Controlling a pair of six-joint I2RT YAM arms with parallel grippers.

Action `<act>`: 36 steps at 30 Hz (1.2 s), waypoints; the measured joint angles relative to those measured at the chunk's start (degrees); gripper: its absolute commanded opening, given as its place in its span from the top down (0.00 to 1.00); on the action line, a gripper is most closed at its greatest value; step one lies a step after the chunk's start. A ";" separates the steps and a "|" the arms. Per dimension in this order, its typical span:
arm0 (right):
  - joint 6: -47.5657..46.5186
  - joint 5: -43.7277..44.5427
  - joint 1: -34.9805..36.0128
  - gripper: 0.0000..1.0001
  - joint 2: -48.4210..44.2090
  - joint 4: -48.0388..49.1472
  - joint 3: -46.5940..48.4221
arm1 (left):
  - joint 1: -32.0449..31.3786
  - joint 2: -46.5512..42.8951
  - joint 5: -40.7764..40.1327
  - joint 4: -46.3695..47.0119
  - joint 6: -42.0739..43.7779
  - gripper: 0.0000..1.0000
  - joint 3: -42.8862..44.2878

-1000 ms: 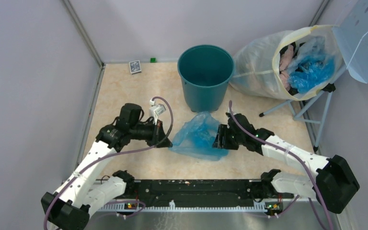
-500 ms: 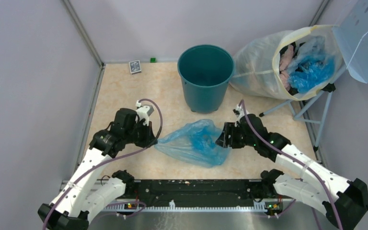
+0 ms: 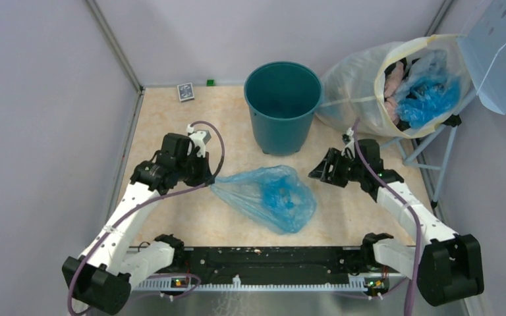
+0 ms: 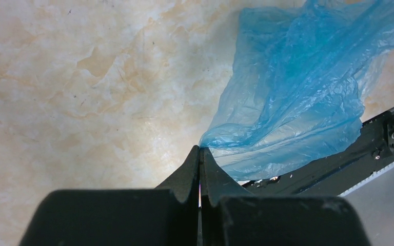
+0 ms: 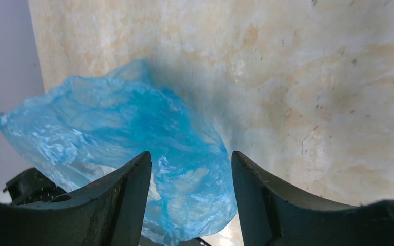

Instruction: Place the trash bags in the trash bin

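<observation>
A crinkly light-blue trash bag point(image 3: 270, 195) lies spread on the marbled table in front of the dark-teal trash bin point(image 3: 282, 105). My left gripper point(image 3: 212, 181) is shut on the bag's left corner; in the left wrist view the closed jaws point(image 4: 200, 149) pinch the bag point(image 4: 297, 92) at its tip. My right gripper point(image 3: 316, 172) is open and empty, held to the right of the bag and apart from it; in the right wrist view point(image 5: 191, 156) the bag point(image 5: 118, 128) shows beyond the spread fingers.
A large cloudy-white sack point(image 3: 382, 82) holding blue bags and cloth stands at the back right beside a pale-blue perforated panel point(image 3: 501, 52) on a stand. A small card point(image 3: 185, 91) and green block point(image 3: 210, 83) lie by the back wall.
My right gripper has drawn back from the bag to the right and up. My left gripper still holds the corner, and the bag has stretched out toward the left.
</observation>
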 measured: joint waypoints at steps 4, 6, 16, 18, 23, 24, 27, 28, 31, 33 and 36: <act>0.26 -5.81 -0.24 0.41 1.14 4.83 -6.27 | 2.14 3.76 1.27 1.53 -0.83 1.00 0.02; 0.50 -8.07 -0.24 0.41 1.14 6.73 -9.33 | 4.28 5.60 2.86 2.05 -1.46 1.00 0.00; 5.60 -14.05 3.52 0.52 1.14 18.29 -17.38 | 12.31 12.85 12.83 6.88 -3.54 1.00 -1.11; 7.04 -14.84 6.03 0.53 1.14 21.27 -17.05 | 12.41 15.04 14.78 7.85 -3.96 1.00 -1.11; 10.82 -16.44 11.10 0.54 1.18 23.74 -12.70 | 12.59 19.54 18.67 9.70 -5.46 0.99 -1.07; 11.43 -16.55 11.91 0.55 1.16 23.89 -11.02 | 12.61 20.13 19.12 10.10 -5.86 0.99 -1.05; 13.20 -16.76 13.29 0.60 0.57 24.06 -5.46 | 12.72 21.88 20.35 11.19 -7.48 1.00 -0.35; 13.44 -16.85 13.35 0.62 0.35 24.17 -4.15 | 12.79 22.60 20.87 11.54 -7.96 0.99 0.13; 14.36 -17.64 13.44 0.68 0.07 24.35 0.37 | 12.98 26.18 23.32 13.66 -10.14 0.99 2.29; 14.60 -18.51 13.51 0.72 0.31 24.35 2.56 | 13.00 28.35 24.72 15.80 -11.54 0.99 3.13; 14.64 -20.00 13.70 0.72 2.01 24.30 5.11 | 13.03 29.83 25.75 18.10 -13.09 0.99 3.26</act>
